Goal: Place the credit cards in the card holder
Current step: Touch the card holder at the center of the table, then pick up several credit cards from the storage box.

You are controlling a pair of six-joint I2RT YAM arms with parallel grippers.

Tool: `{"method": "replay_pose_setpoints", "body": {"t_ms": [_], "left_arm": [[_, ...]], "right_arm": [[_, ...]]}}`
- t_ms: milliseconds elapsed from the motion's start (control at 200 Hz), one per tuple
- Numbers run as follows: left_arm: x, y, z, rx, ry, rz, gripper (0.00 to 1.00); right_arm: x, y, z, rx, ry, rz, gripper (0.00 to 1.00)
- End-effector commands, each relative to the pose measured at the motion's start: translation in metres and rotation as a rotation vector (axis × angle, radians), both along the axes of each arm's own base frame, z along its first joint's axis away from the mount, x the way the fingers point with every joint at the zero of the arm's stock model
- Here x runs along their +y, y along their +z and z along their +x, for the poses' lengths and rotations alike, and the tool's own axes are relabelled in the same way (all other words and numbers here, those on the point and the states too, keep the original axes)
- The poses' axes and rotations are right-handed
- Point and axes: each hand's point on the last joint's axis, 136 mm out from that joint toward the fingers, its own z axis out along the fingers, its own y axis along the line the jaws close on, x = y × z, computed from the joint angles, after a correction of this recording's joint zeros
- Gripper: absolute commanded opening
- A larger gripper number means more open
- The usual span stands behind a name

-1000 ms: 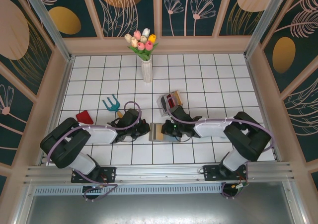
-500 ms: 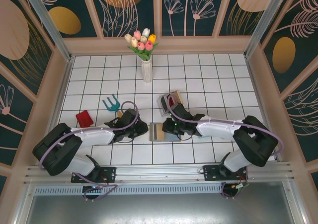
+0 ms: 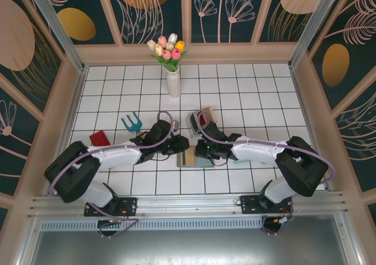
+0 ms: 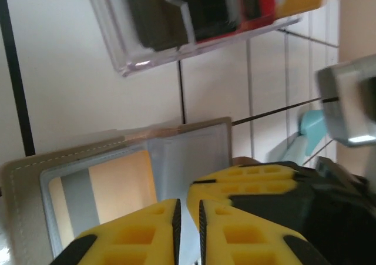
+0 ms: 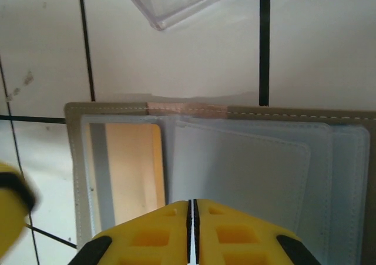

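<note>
Grey and laid open, the wallet (image 3: 189, 157) rests on the white tiles (image 3: 247, 100) between both grippers, a tan card (image 5: 132, 165) in its left slot. Left gripper (image 4: 188, 209) hovers over it, fingers nearly together, nothing visible between them. Right gripper (image 5: 192, 205) is closed and empty. More cards (image 4: 205, 6) stand in the clear rack (image 3: 198, 120) just behind; a red card (image 3: 98, 137) lies far left.

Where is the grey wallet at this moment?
In the top view, the wallet lies open on the table at front centre, directly below the clear rack in the picture.
</note>
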Motion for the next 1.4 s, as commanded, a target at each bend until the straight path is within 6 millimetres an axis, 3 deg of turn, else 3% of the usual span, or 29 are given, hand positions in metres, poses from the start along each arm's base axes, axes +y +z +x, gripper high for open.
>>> {"method": "replay_pose_setpoints", "body": {"t_ms": [0,175,310,400,580,731,836,951,1156,1396], "left_arm": [[-0.005,-0.024,-0.008,0.06,-0.038,0.035,0.17],[0.018,-0.066,-0.017,0.134,0.003,0.167,0.12],[0.035,-0.081,-0.022,0.145,0.021,0.247,0.12],[0.037,-0.082,-0.023,0.144,0.02,0.251,0.12],[0.024,-0.066,-0.018,0.113,-0.006,0.198,0.14],[0.013,-0.034,-0.008,0.052,-0.009,0.128,0.19],[0.015,-0.014,0.003,0.0,0.041,0.123,0.25],[0.028,-0.003,0.016,-0.04,0.131,0.157,0.32],[0.05,0.001,0.038,-0.029,0.257,0.154,0.36],[0.055,0.016,0.057,-0.042,0.316,0.083,0.42]], "right_arm": [[-0.007,-0.009,-0.001,0.006,0.001,-0.055,0.13],[-0.032,-0.018,-0.008,0.014,-0.009,-0.17,0.12],[-0.065,-0.022,-0.01,0.009,-0.039,-0.293,0.12],[-0.075,-0.021,-0.009,0.005,-0.056,-0.288,0.12],[-0.055,0.017,0.008,-0.08,-0.051,-0.166,0.16],[-0.031,0.066,0.03,-0.2,-0.028,-0.057,0.21],[-0.027,0.083,0.049,-0.264,-0.007,-0.093,0.29],[-0.024,0.082,0.069,-0.286,0.034,-0.213,0.3],[-0.009,0.066,0.104,-0.3,0.093,-0.379,0.31],[0.003,0.055,0.132,-0.319,0.147,-0.506,0.33]]}}
